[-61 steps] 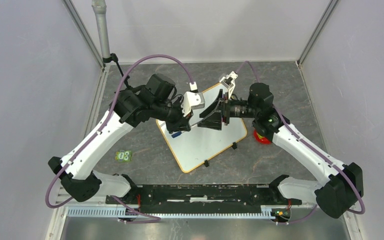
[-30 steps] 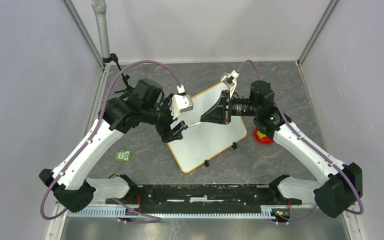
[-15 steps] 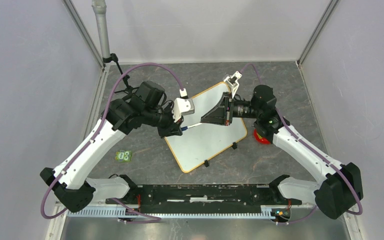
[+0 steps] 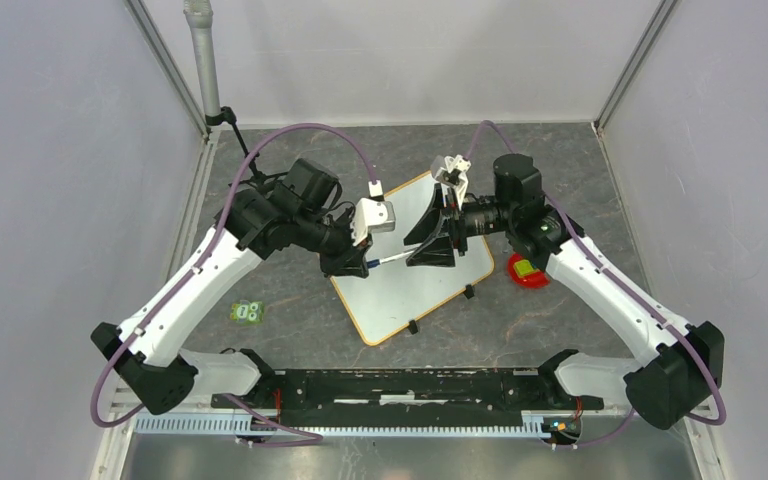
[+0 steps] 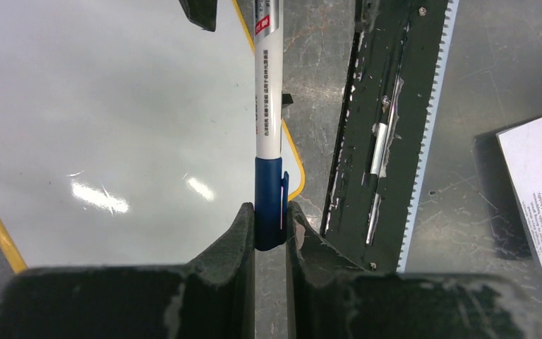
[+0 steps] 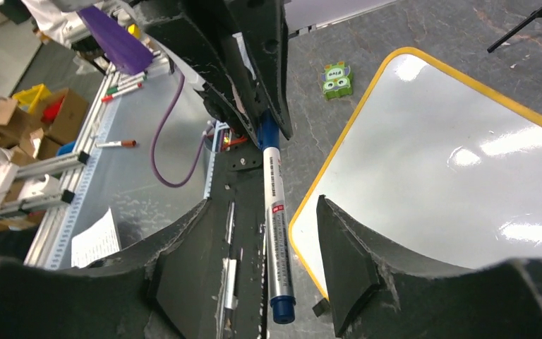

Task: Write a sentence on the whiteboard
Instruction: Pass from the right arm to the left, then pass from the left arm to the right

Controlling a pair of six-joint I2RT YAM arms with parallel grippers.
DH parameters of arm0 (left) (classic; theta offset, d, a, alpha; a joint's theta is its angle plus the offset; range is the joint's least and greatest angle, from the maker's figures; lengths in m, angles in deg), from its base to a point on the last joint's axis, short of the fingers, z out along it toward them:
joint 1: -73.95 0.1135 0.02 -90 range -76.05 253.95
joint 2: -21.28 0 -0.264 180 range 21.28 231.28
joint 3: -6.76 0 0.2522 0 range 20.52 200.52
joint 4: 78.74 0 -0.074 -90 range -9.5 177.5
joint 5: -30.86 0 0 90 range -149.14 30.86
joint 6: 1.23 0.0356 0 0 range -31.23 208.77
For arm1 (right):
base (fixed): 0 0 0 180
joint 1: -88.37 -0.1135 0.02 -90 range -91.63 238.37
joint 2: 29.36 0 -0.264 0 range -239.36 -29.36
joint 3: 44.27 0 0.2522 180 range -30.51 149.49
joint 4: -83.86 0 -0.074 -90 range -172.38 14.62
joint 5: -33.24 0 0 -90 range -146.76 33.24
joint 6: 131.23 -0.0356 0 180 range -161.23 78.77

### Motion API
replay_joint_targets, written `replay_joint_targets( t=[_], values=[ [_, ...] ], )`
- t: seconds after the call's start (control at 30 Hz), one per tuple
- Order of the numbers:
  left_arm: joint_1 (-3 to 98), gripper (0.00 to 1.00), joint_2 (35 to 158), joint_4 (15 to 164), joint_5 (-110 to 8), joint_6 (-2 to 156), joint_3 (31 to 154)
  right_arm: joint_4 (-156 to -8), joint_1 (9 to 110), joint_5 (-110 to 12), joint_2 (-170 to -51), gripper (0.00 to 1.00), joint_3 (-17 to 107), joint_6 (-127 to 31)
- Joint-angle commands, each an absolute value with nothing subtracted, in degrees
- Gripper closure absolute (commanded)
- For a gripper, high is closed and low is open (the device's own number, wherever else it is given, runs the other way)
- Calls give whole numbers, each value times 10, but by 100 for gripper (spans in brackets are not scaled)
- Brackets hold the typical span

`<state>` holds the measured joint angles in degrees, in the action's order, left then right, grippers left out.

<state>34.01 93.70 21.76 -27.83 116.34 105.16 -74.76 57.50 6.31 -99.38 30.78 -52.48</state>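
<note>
Left wrist view gives us the left gripper [image 5: 269,215] with its jaws clenched on the blue end of the marker [image 5: 268,106], so the white barrel juts out above the yellow-framed edge of the whiteboard [image 5: 99,106], which lies flat on the worktop [image 4: 560,160] between both arms. Further right, the right gripper [image 6: 262,205] holds its jaws spread wide, one either side of the barrel without touching it; we judge it is placed to take the pen or pull it from its cap. We see no sentence on the board yet.
</note>
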Motion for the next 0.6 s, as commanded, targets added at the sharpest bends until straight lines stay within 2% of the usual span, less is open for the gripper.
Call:
replay_joint_targets(
  t=[0.0, 0.23, 0.37, 0.57],
  values=[
    [341, 98, 948, 206, -248, 1178, 1081, -670, 572, 96, -1000, 38, 336, -444],
    [341, 98, 957, 211, -245, 1158, 1086, -678, 562, 57, -991, 33, 330, -484],
    [341, 98, 967, 212, -241, 1154, 1090, -694, 553, 80, -988, 38, 327, -493],
    [340, 98, 977, 224, -233, 1136, 1093, -717, 543, 61, -981, 52, 320, -522]
  ],
)
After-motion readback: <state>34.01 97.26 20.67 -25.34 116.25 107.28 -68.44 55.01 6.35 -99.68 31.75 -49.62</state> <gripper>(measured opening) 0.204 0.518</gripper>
